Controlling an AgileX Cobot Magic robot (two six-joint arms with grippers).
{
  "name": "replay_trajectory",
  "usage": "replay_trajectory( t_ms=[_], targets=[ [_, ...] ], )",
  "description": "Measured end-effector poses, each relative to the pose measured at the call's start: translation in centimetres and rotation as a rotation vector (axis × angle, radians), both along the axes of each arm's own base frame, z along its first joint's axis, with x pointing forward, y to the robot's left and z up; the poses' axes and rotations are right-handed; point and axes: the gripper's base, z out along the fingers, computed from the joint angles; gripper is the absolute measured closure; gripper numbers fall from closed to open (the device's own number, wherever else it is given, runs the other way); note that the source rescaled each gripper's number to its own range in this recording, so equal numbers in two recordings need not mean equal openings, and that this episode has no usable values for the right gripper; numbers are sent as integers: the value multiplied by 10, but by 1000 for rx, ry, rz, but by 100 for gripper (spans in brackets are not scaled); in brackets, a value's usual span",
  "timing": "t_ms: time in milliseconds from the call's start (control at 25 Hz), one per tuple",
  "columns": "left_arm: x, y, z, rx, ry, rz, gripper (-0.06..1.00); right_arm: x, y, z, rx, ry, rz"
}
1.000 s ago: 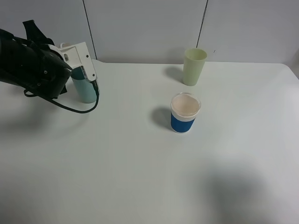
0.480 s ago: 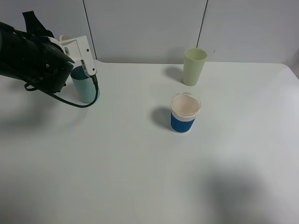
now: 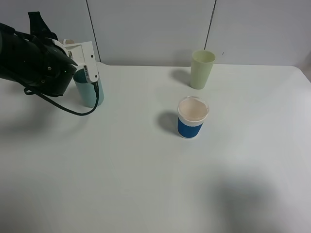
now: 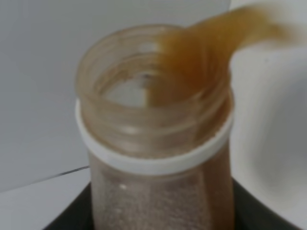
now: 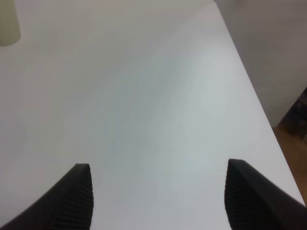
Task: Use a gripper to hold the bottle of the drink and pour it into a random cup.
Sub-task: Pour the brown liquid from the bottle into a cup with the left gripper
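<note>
While the left gripper (image 3: 89,73) is gripping the bottle (image 4: 153,158) with its jaws shut on it, it is holding the bottle tilted, mouth over the cup (image 3: 90,95) directly beneath. The drink (image 4: 206,48) is running out. The right gripper (image 5: 158,201) is hanging open and empty, well apart.

On the table (image 3: 146,184) 3 cups stand apart: the cup (image 3: 88,94) at the far left under the left gripper (image 3: 73,51), which holds the bottle (image 4: 153,158), a second cup (image 3: 202,69) at the rear right of centre, and a third cup (image 3: 193,118) just before it.
</note>
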Motion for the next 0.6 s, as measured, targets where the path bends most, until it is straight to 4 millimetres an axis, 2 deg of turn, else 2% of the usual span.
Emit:
replay_trajectory(
  t_ms=[600],
  targets=[
    [0,0,0,28,15,-12,94,0,0,0,0,0,0]
  ],
)
